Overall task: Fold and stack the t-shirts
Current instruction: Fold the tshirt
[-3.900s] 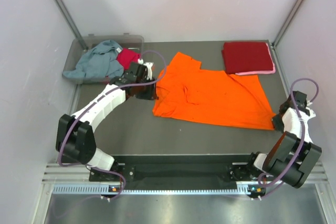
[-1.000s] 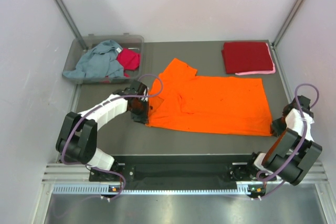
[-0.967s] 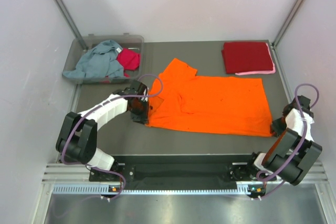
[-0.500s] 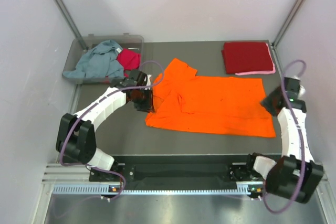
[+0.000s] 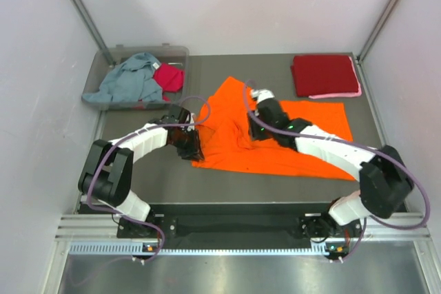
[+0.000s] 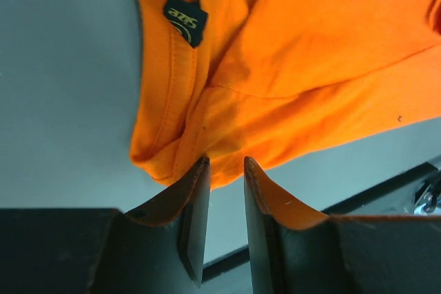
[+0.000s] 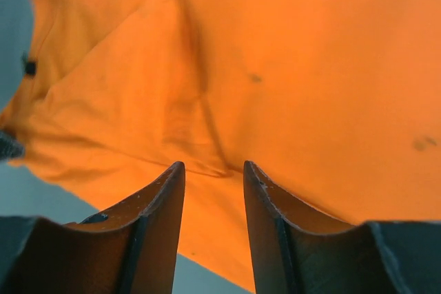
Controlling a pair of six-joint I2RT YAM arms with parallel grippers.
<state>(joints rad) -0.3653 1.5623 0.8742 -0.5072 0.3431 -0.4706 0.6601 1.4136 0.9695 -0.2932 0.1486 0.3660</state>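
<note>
**Orange tee laid out, both end effectors parted over its left half**

The orange tee point(image 5: 324, 116) is seen spread across the middle of the counter point(image 5: 158, 177). The left end effector point(image 6: 226, 166) is held at the tee's lower left corner, jaws apart and nothing pinched between them. A bunched, doubled edge of cloth lies just beyond the tips, below the label point(image 6: 185, 20). The right end effector point(image 7: 213, 170) is held over centre frame, jaws likewise parted and empty, above a raised crease.

At upper right, a folded dark red tee point(image 5: 324, 74) is stacked on a pink tee point(image 5: 337, 95). At upper left, a grey-blue tee point(image 5: 127, 84) and a magenta tee point(image 5: 169, 76) are heaped in the bin point(image 5: 138, 49).

The orange cloth is judged light, limp and quick to wrinkle, so it can be expected to drape and drag rather than hold shape. A pinch at a hem, a seam or a doubled edge is advised, with both sides lifted together so the fold lands square.
</note>
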